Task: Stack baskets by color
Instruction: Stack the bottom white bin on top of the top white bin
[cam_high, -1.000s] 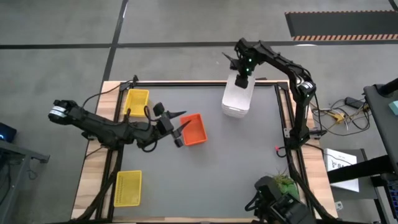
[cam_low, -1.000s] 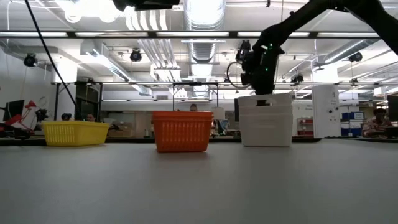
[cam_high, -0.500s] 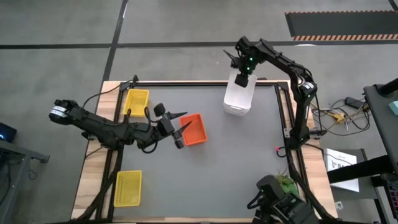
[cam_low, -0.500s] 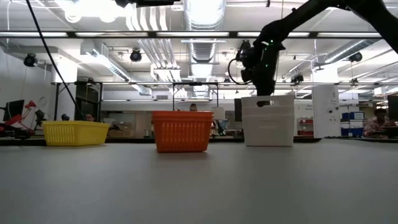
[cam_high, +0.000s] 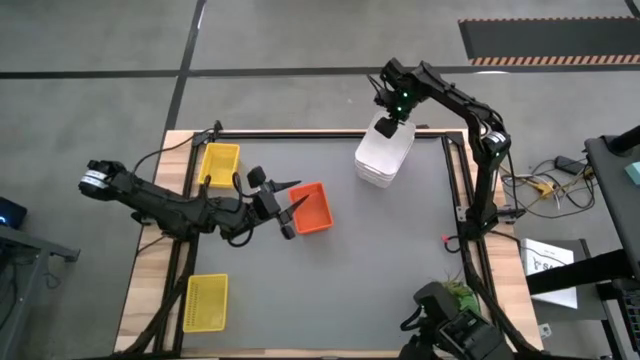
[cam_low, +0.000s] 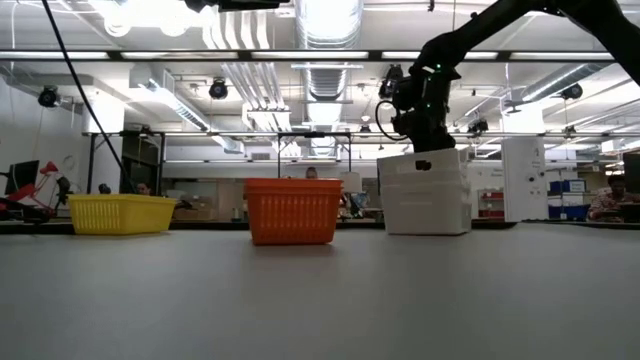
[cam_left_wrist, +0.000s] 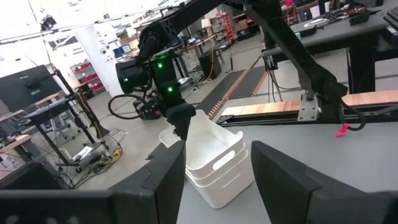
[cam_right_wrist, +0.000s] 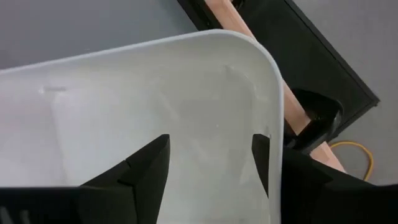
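— From above, where does each claw stand?
— Right claw (cam_high: 391, 113): over the far end of the white basket stack (cam_high: 384, 157), at the tabletop's (cam_high: 400, 250) far edge, fingers spread and released. Left claw (cam_high: 290, 203): also spread, holding nothing, just beside the orange basket (cam_high: 311, 207). One yellow basket (cam_high: 219, 165) lies at the far left, another yellow basket (cam_high: 205, 301) at the near left.

— And at tabletop height?
— Yellow basket (cam_low: 122, 214), orange basket (cam_low: 293, 211) and white stack (cam_low: 425, 192) stand in a row, well apart; the right claw (cam_low: 421, 145) hangs just at the stack's rim.

— The left wrist view?
— Nested white baskets (cam_left_wrist: 214, 163), the other arm's claw (cam_left_wrist: 180, 124) at their rim.

— The right wrist view?
— Open dark fingers (cam_right_wrist: 146, 168) over the white basket's interior (cam_right_wrist: 112, 118).
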